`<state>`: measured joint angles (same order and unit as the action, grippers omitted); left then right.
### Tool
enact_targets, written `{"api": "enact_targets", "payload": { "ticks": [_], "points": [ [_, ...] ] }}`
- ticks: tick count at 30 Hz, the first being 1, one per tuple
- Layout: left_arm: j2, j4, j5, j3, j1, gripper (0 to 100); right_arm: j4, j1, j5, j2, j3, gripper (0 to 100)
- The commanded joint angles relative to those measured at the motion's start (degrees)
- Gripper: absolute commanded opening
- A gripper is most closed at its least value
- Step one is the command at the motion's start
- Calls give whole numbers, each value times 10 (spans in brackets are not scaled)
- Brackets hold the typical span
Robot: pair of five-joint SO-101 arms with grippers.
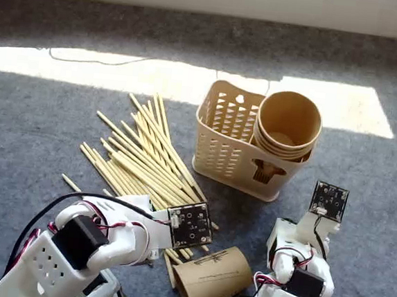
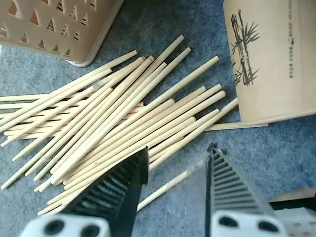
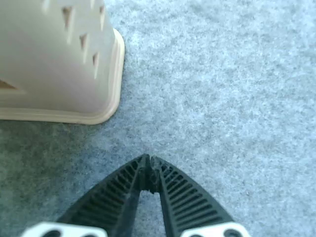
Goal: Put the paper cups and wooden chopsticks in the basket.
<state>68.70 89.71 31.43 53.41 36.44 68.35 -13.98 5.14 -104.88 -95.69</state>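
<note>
Wooden chopsticks [image 1: 145, 159] lie in a loose pile on the grey carpet, left of the tan slotted basket [image 1: 225, 151]. A stack of paper cups [image 1: 289, 125] leans in the basket's right side. Another paper cup [image 1: 211, 278] lies on its side near the front, between the arms. My left gripper [image 2: 175, 159] hangs open just above the near ends of the chopsticks [image 2: 113, 123], and one stick runs under the gap. The lying cup [image 2: 269, 59] and the basket [image 2: 49, 29] are beyond it. My right gripper [image 3: 149, 162] is shut and empty over bare carpet, near a basket corner [image 3: 106, 94].
A bright band of sunlight [image 1: 107, 74] crosses the carpet behind the basket. The left arm [image 1: 107, 238] covers the pile's front end. The right arm [image 1: 306, 269] stands right of the lying cup, with open carpet to its right.
</note>
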Motion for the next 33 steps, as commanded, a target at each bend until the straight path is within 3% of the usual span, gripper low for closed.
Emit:
{"api": "enact_targets", "payload": {
  "ticks": [1,7,15,19,25,33],
  "points": [
    [5,12,41,-3,-2,194,-16,-5,-3,-4,-62,19],
    [4,45,132,11,51,194,-16,-5,-3,-4,-62,19],
    [-1,42,133,16,154,194,-16,-5,-3,-4,-62,19],
    [-76,40,131,13,182,190,-16,-5,-3,-4,-62,19],
    [-186,-47,56,7,195,190,-16,-5,-3,-4,-62,19],
    [-135,-55,-4,-7,218,189,-16,-5,-3,-4,-62,19]
  ]
}}
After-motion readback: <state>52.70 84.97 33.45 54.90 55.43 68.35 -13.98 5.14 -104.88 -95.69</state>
